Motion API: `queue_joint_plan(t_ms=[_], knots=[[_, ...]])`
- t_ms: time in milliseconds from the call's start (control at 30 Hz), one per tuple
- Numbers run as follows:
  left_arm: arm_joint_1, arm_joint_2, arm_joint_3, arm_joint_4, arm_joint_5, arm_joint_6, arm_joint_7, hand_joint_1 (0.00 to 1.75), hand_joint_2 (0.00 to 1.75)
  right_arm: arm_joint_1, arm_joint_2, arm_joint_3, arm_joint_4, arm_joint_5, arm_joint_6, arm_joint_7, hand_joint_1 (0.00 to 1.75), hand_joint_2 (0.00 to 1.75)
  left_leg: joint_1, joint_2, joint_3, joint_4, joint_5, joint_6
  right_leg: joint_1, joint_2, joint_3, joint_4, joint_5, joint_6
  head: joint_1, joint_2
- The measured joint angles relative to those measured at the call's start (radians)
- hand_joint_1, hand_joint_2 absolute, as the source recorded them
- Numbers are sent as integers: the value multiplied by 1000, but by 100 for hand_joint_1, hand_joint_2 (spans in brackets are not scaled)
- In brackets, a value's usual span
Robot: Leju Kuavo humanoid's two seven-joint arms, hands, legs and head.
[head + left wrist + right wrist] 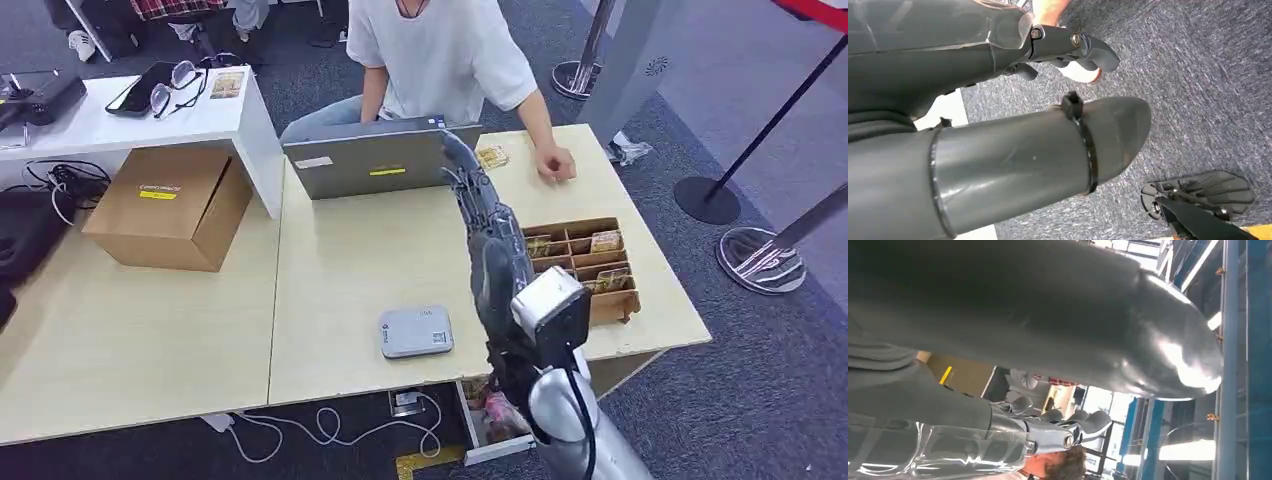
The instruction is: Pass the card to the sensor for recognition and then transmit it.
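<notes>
A small yellowish card [491, 156] lies flat on the table near its far edge, just right of the grey laptop [368, 160]. My right hand [478, 200] reaches out above the table with its fingertips pointing up; the fingers [1068, 426] are spread and hold nothing. The grey sensor box [415, 331] sits near the front edge of the table, left of my right forearm. My left hand [973, 65] hangs over blue carpet with its fingers apart and nothing in it.
A wooden tray [608, 306] with several compartments of cards stands right of my arm. A person in a white shirt sits behind the table, one hand [553, 163] resting right of the card. A cardboard box [170, 205] stands far left.
</notes>
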Motion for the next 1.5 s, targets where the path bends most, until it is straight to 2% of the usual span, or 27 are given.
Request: queue_joint_plan(t_ms=[233, 367, 500, 700, 800, 933, 1100, 1233, 1500], knots=[[-1, 3, 0, 0, -13, -14, 8, 0, 0, 8, -3, -16, -5, 0, 0, 0, 0, 0, 0, 0, 0, 0, 0, 0, 0, 0, 0, 0, 0, 0, 0, 0], [-3, 3, 0, 0, -3, -14, 35, 0, 0, 10, -3, -21, -5, 28, 5, 0, 0, 0, 0, 0, 0, 0, 0, 0, 0, 0, 0, 0, 0, 0, 0, 0], [-4, 2, 0, 0, 0, -13, 40, 0, 0, 3, -10, -23, 3, 207, -24, 46, 0, 0, 0, 0, 0, 0, 0, 0, 0, 0, 0, 0, 0, 0, 0, 0], [-4, 1, 0, 0, 1, -13, 40, 0, 0, -2, -19, -24, 16, 250, -32, 63, 0, 0, 0, 0, 0, 0, 0, 0, 0, 0, 0, 0, 0, 0, 0, 0], [-4, 2, 0, 0, -6, -16, 24, 0, 0, -7, -30, -28, 34, 405, -37, 135, 0, 0, 0, 0, 0, 0, 0, 0, 0, 0, 0, 0, 0, 0, 0, 0], [-2, 2, 0, 0, -4, -16, 21, 0, 0, -7, -57, -54, 87, 562, -37, 177, 0, 0, 0, 0, 0, 0, 0, 0, 0, 0, 0, 0, 0, 0, 0, 0], [-2, 2, 0, 0, -3, -15, 21, 0, 0, -4, -82, -76, 127, 607, -34, 187, 0, 0, 0, 0, 0, 0, 0, 0, 0, 0, 0, 0, 0, 0, 0, 0], [-2, 1, 0, 0, -3, -15, 29, 0, 0, 8, -105, -79, 142, 705, -11, 239, 0, 0, 0, 0, 0, 0, 0, 0, 0, 0, 0, 0, 0, 0, 0, 0], [-1, 5, 0, 0, -3, -30, 29, 0, 0, 108, -161, -129, 155, 833, 22, 285, 0, 0, 0, 0, -1, 0, -1, 1, 0, -1, 0, -1, 0, 0, 0, 0]])
